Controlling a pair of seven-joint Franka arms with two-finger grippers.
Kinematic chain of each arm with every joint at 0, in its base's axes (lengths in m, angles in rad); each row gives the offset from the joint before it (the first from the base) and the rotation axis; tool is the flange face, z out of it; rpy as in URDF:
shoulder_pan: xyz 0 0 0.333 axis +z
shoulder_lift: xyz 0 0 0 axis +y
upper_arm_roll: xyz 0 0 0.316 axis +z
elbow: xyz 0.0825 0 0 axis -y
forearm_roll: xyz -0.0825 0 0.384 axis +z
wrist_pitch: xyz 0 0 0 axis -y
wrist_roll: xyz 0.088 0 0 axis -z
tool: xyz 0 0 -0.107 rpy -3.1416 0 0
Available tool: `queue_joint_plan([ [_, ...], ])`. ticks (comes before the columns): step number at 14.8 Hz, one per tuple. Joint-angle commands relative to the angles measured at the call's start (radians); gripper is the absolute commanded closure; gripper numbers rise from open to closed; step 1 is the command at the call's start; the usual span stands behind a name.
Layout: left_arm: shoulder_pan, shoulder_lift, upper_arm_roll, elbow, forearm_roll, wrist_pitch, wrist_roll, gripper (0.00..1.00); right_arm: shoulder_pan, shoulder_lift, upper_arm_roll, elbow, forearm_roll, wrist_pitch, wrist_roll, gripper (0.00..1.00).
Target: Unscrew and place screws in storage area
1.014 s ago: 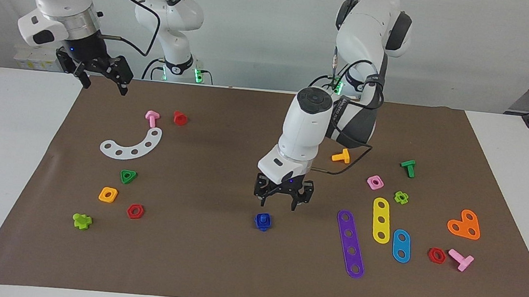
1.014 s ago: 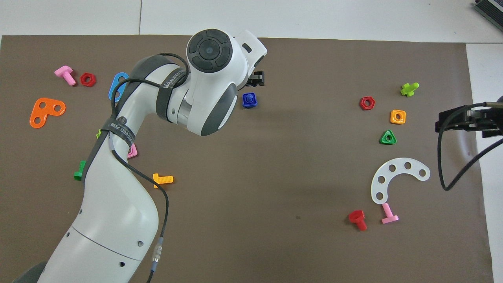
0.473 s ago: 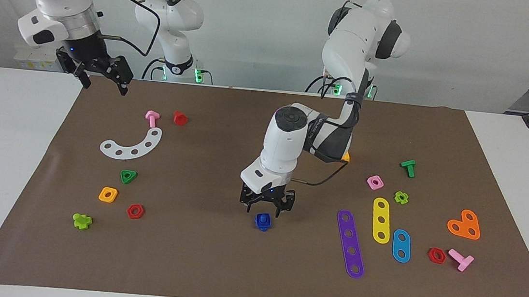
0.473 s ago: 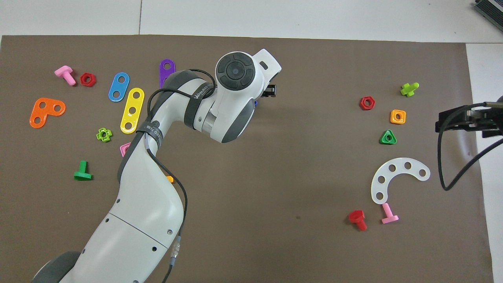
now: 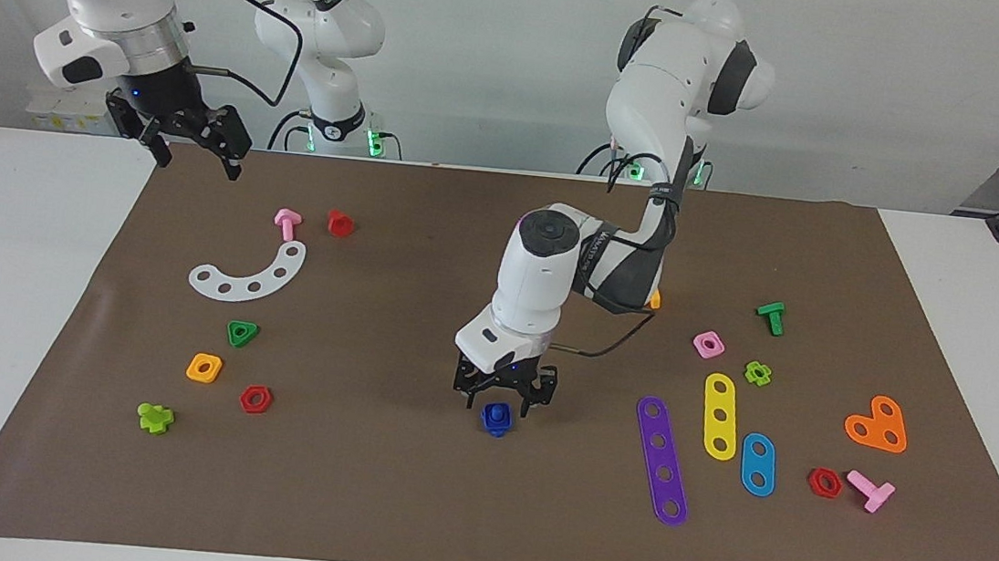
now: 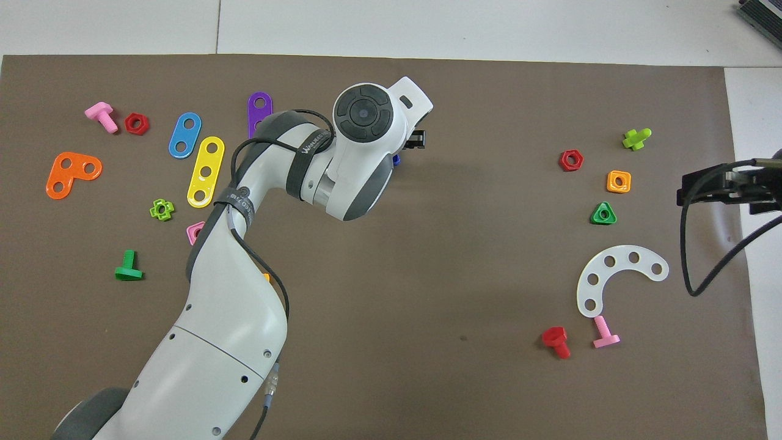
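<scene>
The table (image 5: 22, 290) carries a brown paper mat (image 5: 406, 491) filling most of the frame. The left arm reaches to mid-frame in the facing view, its left tool (image 5: 502, 398) spread wide, released, just above the blue screw (image 5: 496, 419), which stands in a blue nut at the mat's centre. The right tool (image 5: 192, 139) waits at upper left, fingers apart, grasping nothing. The storage area (image 5: 174, 332) lies at centre left of the frame, around the white curved strip (image 5: 248, 274), green triangle (image 5: 242, 333), orange square (image 5: 204, 368) and red hexagon (image 5: 255, 399).
</scene>
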Motion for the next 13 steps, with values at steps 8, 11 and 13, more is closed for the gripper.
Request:
queue_joint_plan([
  [8, -0.009, 0.025, 0.014, -0.043, 0.02, 0.073, -0.041, 0.11, -0.006, -0.024, 0.007, -0.029, 0.001, 0.015, 0.009, 0.0],
  [11, -0.012, 0.029, 0.014, -0.046, 0.022, 0.082, -0.042, 0.13, -0.006, -0.024, 0.006, -0.029, 0.001, 0.015, 0.009, 0.0],
  [13, -0.012, 0.032, 0.014, -0.049, 0.022, 0.086, -0.044, 0.15, -0.006, -0.024, 0.006, -0.029, 0.001, 0.015, 0.009, 0.0],
])
